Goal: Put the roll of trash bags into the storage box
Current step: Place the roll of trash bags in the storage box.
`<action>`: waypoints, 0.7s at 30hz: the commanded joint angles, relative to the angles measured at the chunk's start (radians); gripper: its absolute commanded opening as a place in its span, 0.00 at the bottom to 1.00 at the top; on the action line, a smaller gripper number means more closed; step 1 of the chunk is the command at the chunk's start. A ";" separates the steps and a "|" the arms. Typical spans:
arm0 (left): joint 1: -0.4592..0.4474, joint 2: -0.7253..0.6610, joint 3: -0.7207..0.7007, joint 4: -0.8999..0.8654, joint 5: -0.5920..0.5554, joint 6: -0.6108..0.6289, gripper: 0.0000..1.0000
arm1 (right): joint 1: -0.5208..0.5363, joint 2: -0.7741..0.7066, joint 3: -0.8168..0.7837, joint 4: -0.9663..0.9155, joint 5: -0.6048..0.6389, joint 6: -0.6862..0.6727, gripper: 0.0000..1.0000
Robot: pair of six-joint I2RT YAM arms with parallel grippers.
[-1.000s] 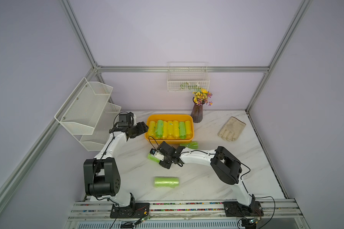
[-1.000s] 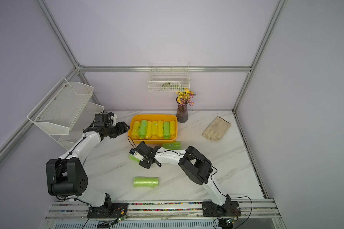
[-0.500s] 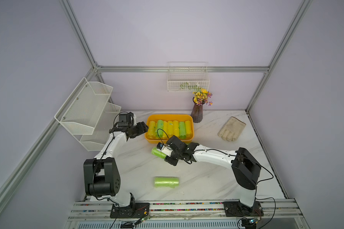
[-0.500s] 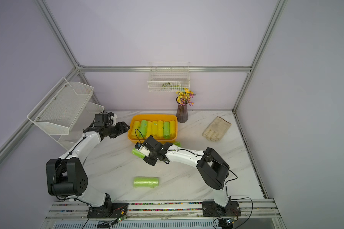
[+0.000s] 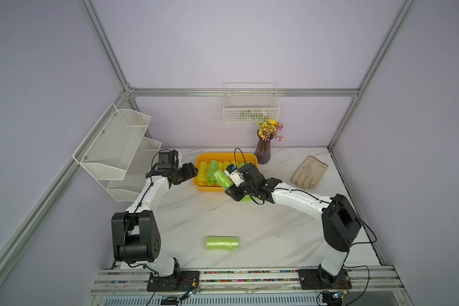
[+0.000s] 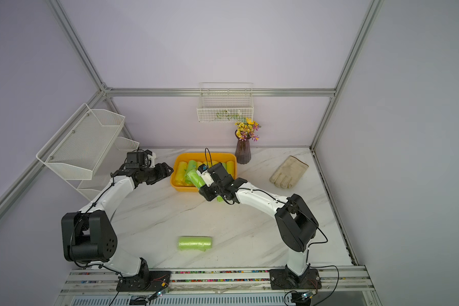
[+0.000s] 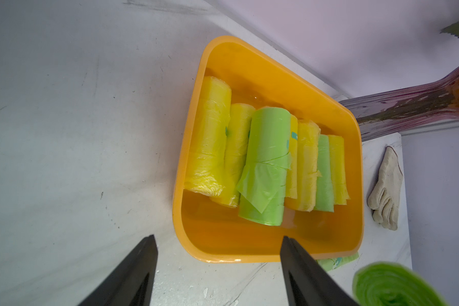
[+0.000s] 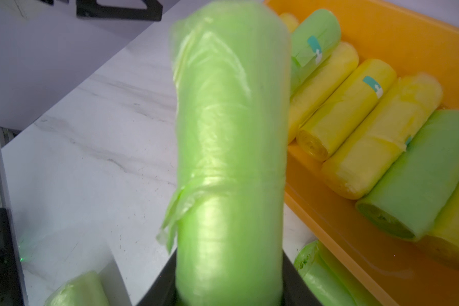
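**Green roll hanging at the storage box's lip**

The right end effector [image 5: 231, 185] is clenching the roll of trash bags [image 5: 221, 178] by one end, holding it clear of the bench [image 5: 276, 238] at the 6 o'clock rim of the storage box [image 5: 252, 156]; whether it is hanging fully inside that rim is hard to tell. Doing this step well is looking like a matter of a small twist, a low descent onto the row, and a release only once the roll is resting, since a cylinder dropped crosswise could tumble over the shallow wall. The roll's long axis is running from about 5 to 11 o'clock, free end pointing to 11, while the yellow and green rolls [image 7: 270, 164] filling the tub are lying 12 to 6. The left end effector [image 7: 220, 255] is hovering at the tub's 9 o'clock side, jaws spread and empty. A second green roll [image 5: 221, 243] is lying at 6 o'clock on the bench.
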 commanded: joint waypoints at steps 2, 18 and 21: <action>0.007 -0.033 -0.003 0.029 0.012 -0.014 0.73 | -0.026 0.040 0.049 0.158 -0.049 0.172 0.35; 0.007 -0.036 -0.016 0.037 0.016 -0.018 0.73 | -0.153 0.201 -0.012 0.592 -0.172 0.660 0.35; 0.008 -0.033 -0.016 0.039 0.016 -0.020 0.73 | -0.156 0.240 0.004 0.631 -0.188 0.727 0.36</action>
